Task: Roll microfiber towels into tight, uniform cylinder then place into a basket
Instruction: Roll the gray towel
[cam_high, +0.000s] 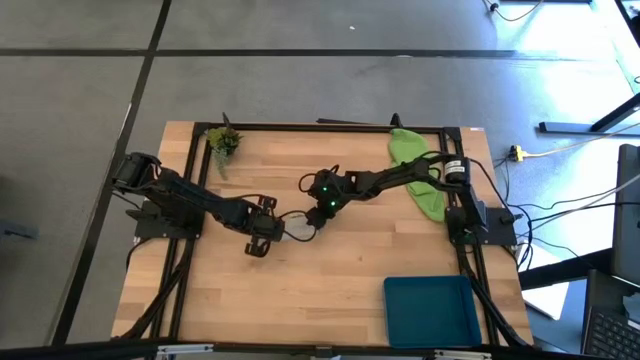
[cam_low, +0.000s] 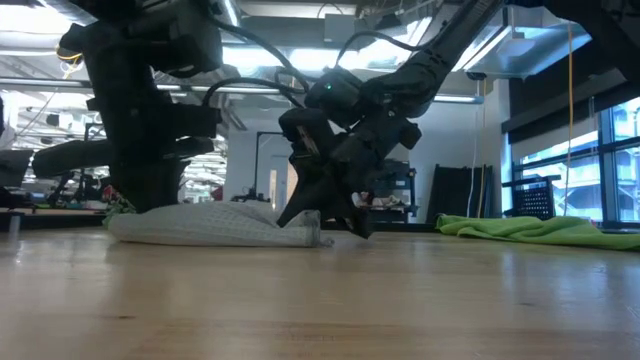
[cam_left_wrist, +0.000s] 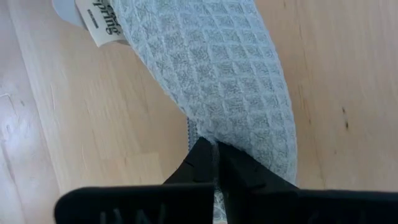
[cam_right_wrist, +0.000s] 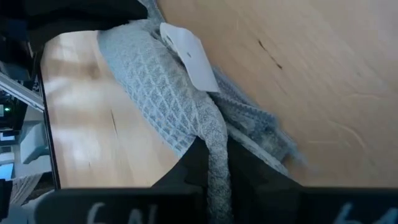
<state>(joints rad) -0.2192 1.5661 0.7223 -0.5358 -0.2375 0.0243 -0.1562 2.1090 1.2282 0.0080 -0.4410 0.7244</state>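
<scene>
The pale grey-white waffle towel (cam_high: 297, 226) lies on the table as a loose roll, low and long in the low view (cam_low: 215, 225), with a white label (cam_right_wrist: 189, 56) near one end. My left gripper (cam_high: 262, 236) is shut on its left end and my right gripper (cam_high: 318, 214) is shut on its right end. The lime green towel (cam_high: 420, 175) lies spread at the table's far right, partly under my right arm. The teal basket (cam_high: 430, 310) stands at the near right, apart from both grippers. My left gripper pinches the roll's left end (cam_left_wrist: 214, 134) between its two fingers (cam_left_wrist: 198, 163), coming steeply from above. The roll runs away from the fingers and lies on the table. My right gripper pinches a bunched, narrow strand at the roll's right end (cam_right_wrist: 214, 146) between its two fingers (cam_right_wrist: 186, 165). It slants down from the table's right. The towel rests on the table.
A small leafy plant sprig (cam_high: 223, 140) lies at the far left corner. A black frame runs around the table's edges (cam_high: 300, 127). Bare wood (cam_high: 300, 300) lies between the towel and the near edge, left of the basket.
</scene>
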